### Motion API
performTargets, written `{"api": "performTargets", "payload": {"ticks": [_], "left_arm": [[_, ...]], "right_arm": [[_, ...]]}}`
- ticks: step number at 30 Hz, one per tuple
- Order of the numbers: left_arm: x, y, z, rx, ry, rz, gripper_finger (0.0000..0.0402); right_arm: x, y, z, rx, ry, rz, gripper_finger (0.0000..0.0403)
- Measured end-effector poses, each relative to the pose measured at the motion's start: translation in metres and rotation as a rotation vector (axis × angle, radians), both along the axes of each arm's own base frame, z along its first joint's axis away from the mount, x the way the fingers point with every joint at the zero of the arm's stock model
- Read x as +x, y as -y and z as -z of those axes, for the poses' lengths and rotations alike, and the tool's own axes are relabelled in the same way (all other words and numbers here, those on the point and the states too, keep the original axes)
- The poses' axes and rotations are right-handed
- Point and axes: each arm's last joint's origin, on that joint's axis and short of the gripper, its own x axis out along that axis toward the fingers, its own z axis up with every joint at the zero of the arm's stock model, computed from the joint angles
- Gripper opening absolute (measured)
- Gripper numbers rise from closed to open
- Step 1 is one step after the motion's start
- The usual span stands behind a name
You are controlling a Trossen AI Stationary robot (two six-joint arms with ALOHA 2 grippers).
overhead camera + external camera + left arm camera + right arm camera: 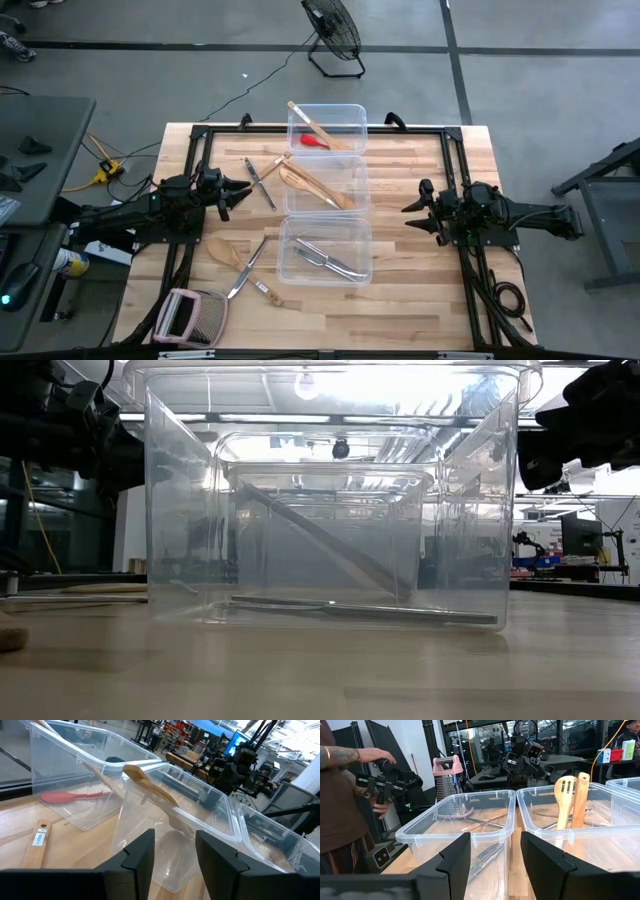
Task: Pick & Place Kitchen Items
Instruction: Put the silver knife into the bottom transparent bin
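Three clear tubs stand in a row down the table's middle. The far tub (pixel 327 127) holds a red utensil (pixel 314 141) and a wooden one (pixel 318 130). The middle tub (pixel 322 185) holds wooden spoons (pixel 315 187). The near tub (pixel 325 250) holds silver cutlery (pixel 330 262). Silver cutlery (pixel 262 182), a wooden spoon (pixel 222 250) and a knife (pixel 247 267) lie on the table left of the tubs. My left gripper (pixel 243 190) is open and empty beside the middle tub (pixel 175 815). My right gripper (pixel 409 208) is open and empty right of the tubs (pixel 465 815).
A pink-handled grater (pixel 190 318) lies at the near left corner. A black frame (pixel 200 135) runs round the table's edges. A fan (pixel 335 35) stands on the floor beyond the far edge. A person (pixel 345 795) stands beyond the table's near side, holding a controller.
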Motion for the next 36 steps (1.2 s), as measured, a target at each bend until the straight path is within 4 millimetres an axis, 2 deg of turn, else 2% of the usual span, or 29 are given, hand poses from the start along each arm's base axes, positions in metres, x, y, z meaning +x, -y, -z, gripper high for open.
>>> {"api": "performTargets", "payload": {"ticks": [10, 20, 25, 28, 36], "left_arm": [[-0.001, 0.001, -0.004, -0.022, -0.009, 0.033, 0.0143], [-0.011, 0.003, -0.051, -0.153, -0.205, -0.011, 0.0143], [0.0, 0.0, -0.069, -0.203, -0.295, -0.02, 0.0143], [0.011, -0.001, -0.076, -0.17, -0.354, 0.017, 0.0143], [0.032, -0.005, -0.074, 0.011, -0.478, 0.096, 0.0143]], "right_arm": [[0.0, 0.0, 0.0, 0.0, 0.0, 0.0, 0.0165], [0.0, 0.0, 0.0, 0.0, 0.004, 0.001, 0.0165], [0.0, 0.0, -0.001, 0.0, 0.006, 0.0, 0.0165], [0.0, 0.0, -0.001, 0.0, 0.007, 0.001, 0.0165], [0.0, 0.0, -0.001, -0.001, 0.009, 0.0, 0.0165]]}}
